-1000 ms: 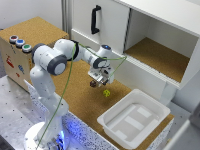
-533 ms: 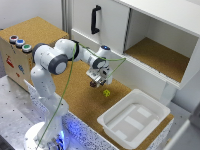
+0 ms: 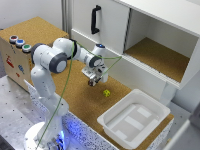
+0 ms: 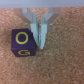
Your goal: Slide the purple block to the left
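While down on the cork desk (image 3: 60,100) in front of the cabinet, jaws (image 4: 38,41) pinched together with nothing between them, tips pressed flat against one side of the purple block (image 4: 22,42); probably set so to push, not lift. Block on the desk beside the jaws, apart from the yellow-green block (image 3: 106,92). White tray (image 3: 112,125) nearby, holding nothing visible.

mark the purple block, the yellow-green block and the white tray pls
small dark purple cube block with yellow letters (image 4: 23,43): wrist view, on its top face.
tiny yellow-green block (image 3: 106,92): exterior view, on its middle.
white plastic rectangular tray (image 3: 116,132): exterior view, on its near rim.
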`<state>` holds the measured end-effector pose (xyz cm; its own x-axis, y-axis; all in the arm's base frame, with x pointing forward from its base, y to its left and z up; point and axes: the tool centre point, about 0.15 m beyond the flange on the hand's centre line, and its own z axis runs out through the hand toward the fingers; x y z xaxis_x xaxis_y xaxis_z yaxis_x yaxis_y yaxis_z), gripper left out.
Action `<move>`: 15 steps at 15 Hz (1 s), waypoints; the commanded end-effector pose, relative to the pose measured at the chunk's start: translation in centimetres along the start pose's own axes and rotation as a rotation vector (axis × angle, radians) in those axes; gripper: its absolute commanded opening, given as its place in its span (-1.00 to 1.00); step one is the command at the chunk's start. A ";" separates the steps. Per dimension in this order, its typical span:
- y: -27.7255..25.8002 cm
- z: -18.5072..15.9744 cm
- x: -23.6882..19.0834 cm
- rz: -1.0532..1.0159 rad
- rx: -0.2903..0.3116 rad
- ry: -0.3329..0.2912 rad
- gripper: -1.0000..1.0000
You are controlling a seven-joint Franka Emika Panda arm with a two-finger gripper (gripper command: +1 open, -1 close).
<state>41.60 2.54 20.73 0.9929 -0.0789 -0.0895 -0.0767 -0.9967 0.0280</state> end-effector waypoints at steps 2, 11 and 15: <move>-4.7 1.0 -0.3 0.042 -0.039 -0.018 -1.00; -11.0 0.3 1.4 0.069 -0.027 -0.013 -1.00; -14.0 -0.2 1.5 0.069 -0.006 -0.018 -1.00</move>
<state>42.35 12.10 20.63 0.9909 -0.1250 -0.0498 -0.1241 -0.9920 0.0208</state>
